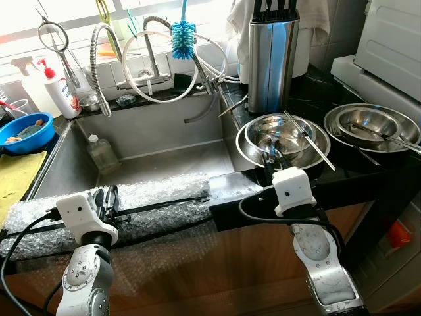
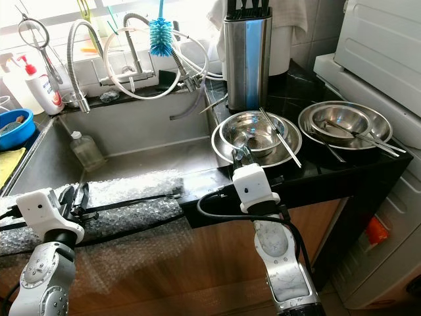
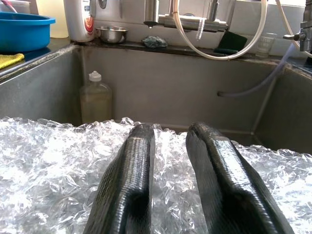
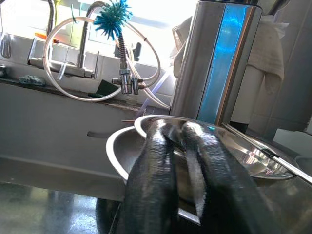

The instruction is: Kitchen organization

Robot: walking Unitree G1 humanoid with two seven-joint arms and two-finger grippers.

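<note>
A dark surface [image 1: 342,172] at centre right carries steel bowls [image 1: 283,139] beside the sink [image 1: 164,155], right pincer [image 1: 273,158] over the bowls' rim, left pincer [image 1: 105,197] nearly together over bubble wrap [image 1: 151,197].

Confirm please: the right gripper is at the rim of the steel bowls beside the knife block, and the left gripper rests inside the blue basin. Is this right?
Not quite. The right gripper is at the steel bowls beside the knife block, but the left eye view shows the left gripper over the bubble wrap on the sink's front edge, apart from the blue basin.
</note>
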